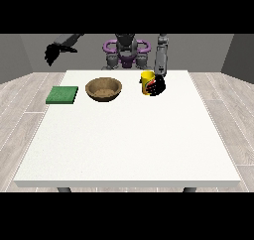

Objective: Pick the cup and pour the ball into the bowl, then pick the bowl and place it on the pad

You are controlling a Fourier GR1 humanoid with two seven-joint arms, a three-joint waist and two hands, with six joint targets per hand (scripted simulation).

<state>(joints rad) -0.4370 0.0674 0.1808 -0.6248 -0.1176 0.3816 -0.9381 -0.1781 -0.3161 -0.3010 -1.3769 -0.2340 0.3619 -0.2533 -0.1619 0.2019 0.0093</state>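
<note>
My hand at the view's right [158, 87] closes around the yellow cup [146, 81], right of the bowl [103, 89]. Nothing is poured yet; the pad [62, 94] waits at far left.

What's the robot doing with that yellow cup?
The robot stands behind the white table. The hand at the view's right is at the yellow cup, which is on the table and upright, so nothing has been poured yet. Whether the fingers have closed on it is hard to tell. The brown bowl sits beside the cup, and the green pad lies further left. The hand at the view's left hangs in the air, touching nothing.
</note>
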